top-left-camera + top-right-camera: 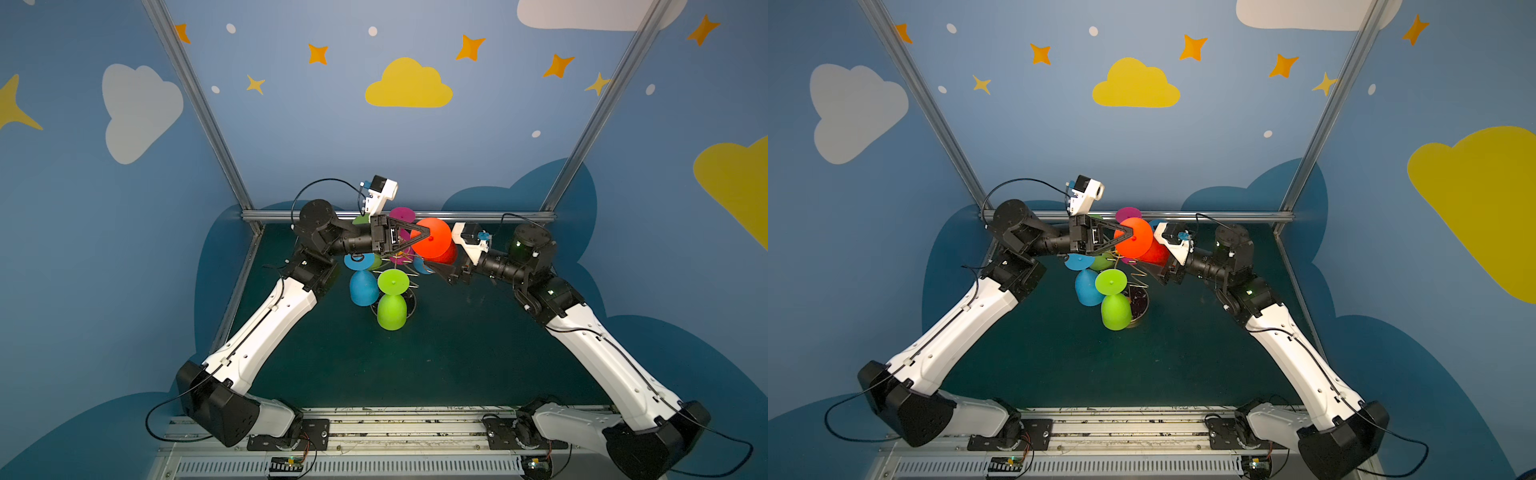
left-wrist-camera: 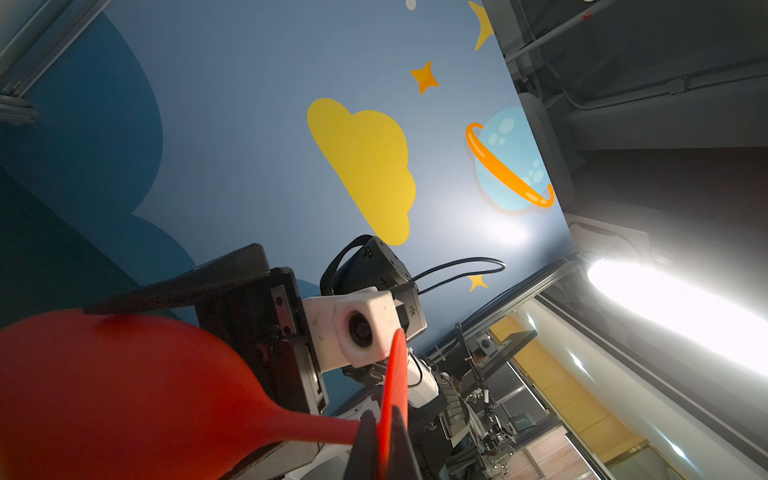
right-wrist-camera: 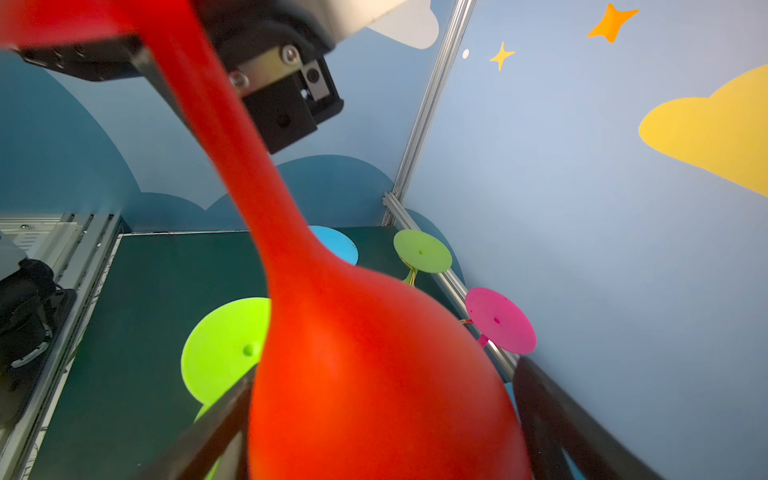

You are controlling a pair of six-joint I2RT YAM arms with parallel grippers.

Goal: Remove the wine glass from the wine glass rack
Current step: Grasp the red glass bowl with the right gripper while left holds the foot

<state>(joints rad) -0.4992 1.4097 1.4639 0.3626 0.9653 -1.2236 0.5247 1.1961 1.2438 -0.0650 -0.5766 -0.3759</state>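
So the red wine glass (image 1: pixel 437 246) looks lifted clear of the rack (image 1: pixel 1139 300), out at its 2 o'clock. The left end effector (image 1: pixel 426 238) pinches the foot, and the right end effector (image 3: pixel 382 424) sits spread around the bowl. Setting it on the worktop (image 1: pixel 457 353) is what's left, I'd guess.

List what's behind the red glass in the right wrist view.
Peeking past the red glass: lime foot, blue foot, green foot, magenta foot. A gold sliver of the wine glass rack shows; its post is covered.
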